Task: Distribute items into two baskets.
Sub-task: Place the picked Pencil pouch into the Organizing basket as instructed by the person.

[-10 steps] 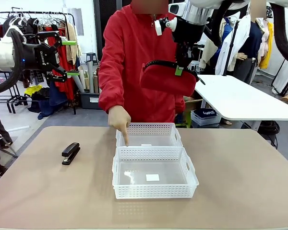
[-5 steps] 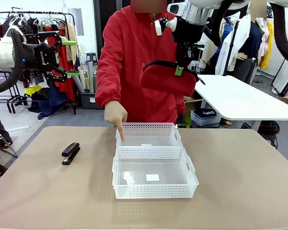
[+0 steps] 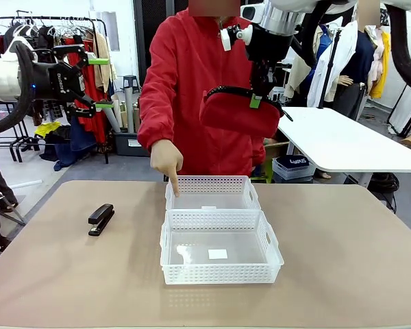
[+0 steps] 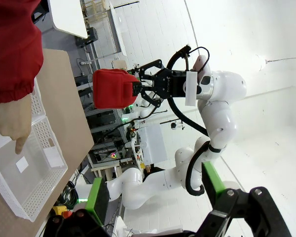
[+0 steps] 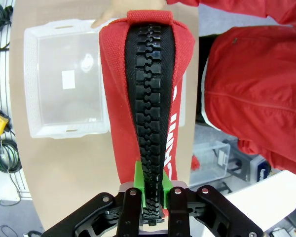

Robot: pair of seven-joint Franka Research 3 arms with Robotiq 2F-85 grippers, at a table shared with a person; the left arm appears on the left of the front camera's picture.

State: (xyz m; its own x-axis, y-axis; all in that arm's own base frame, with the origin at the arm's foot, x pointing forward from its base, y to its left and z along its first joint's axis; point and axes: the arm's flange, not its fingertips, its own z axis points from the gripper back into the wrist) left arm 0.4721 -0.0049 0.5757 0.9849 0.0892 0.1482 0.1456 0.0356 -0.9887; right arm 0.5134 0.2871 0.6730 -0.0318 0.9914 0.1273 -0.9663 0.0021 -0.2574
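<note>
Red pouch (image 3: 238, 113) hangs high beyond the baskets in the front view, pinched by the right gripper (image 3: 258, 101). The left gripper (image 3: 99, 83) is high at the left, fingers apart and empty. The stapler (image 3: 101, 218) lies on the table (image 3: 342, 260), left of the big basket (image 3: 219, 273); a hand (image 3: 166, 159) points at the small basket (image 3: 212, 182) behind it. Left wrist view: green pads wide apart. Right wrist view: fingers clamp the pouch's zipper edge.

The red pouch (image 5: 113, 98) is clamped along its black zipper (image 5: 150, 98) between the green pads of the right gripper (image 5: 153, 195) and is held above the table (image 5: 64, 187). A white basket (image 5: 32, 74) with a small label (image 5: 69, 79) is seen below it. A person's hand (image 5: 111, 12) is seen near the basket's edge.
</note>
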